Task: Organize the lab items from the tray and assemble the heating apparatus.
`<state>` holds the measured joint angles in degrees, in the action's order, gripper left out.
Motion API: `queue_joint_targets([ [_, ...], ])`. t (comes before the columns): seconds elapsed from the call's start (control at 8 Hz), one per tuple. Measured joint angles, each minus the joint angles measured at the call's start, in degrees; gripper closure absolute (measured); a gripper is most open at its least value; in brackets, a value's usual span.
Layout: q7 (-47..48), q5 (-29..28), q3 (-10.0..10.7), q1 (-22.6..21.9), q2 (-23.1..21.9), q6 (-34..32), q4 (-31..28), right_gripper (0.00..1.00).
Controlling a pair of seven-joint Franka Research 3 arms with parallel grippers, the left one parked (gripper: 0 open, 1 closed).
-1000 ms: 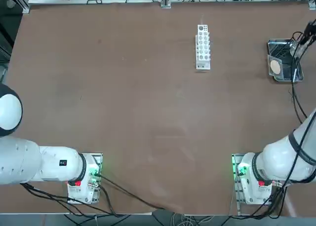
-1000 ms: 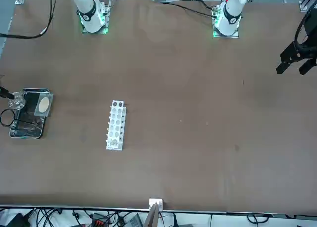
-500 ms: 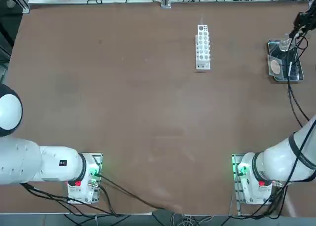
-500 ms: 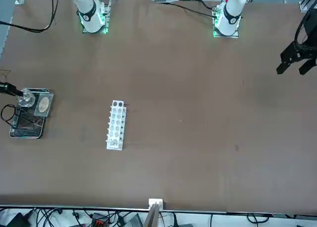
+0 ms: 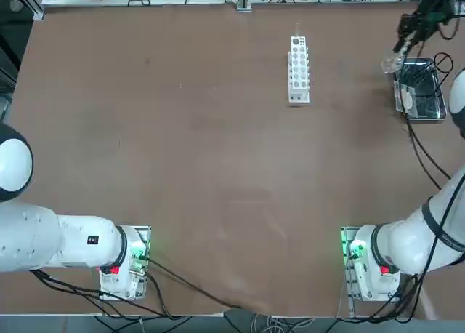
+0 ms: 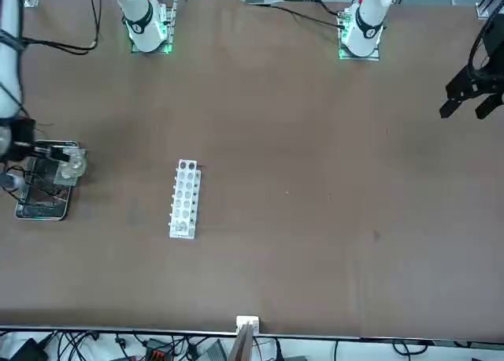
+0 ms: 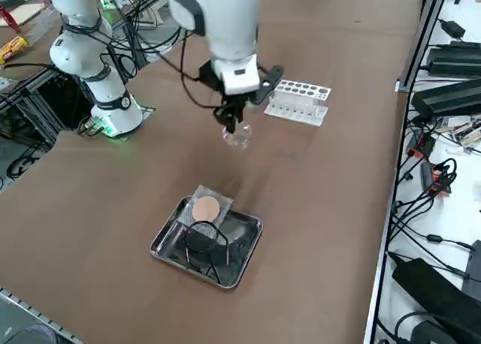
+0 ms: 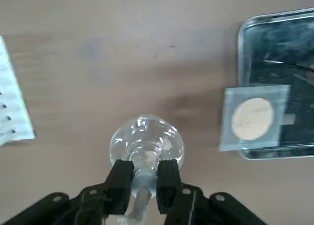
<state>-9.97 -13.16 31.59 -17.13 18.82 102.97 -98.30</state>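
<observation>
My right gripper [image 8: 144,167] is shut on the neck of the clear glass burner [image 8: 147,140], holding it in the air. The burner [image 7: 237,137] hangs above bare table between the metal tray [image 7: 161,246] and the white rack, just off the tray's edge [image 5: 429,100]. In the tray lie the square mesh with its tan round centre [image 7: 207,207], overhanging the rim, and the thin dark wire stand [image 7: 201,239]. From overhead, the gripper [image 5: 402,48] and burner [image 5: 390,64] are at the far right of the table.
The white many-holed rack [image 5: 298,67] stands at the far middle of the table, towards the left of the burner. Black cables trail from the right arm over the tray area [image 5: 429,140]. Equipment and cables lie beyond the table's far edge.
The right gripper has lifted the burner out of the tray and carried it sideways towards the rack, past the tray's edge. The mesh and stand have stayed in the tray.
</observation>
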Motion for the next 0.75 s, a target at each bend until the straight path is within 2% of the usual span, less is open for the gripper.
queue_joint_targets([
  [0.38,7.1,0.0,-0.1,-6.7,0.2,9.3,-7.6,0.70],
  [0.75,9.7,0.0,-0.1,-11.0,0.4,20.1,-16.2,0.70],
])
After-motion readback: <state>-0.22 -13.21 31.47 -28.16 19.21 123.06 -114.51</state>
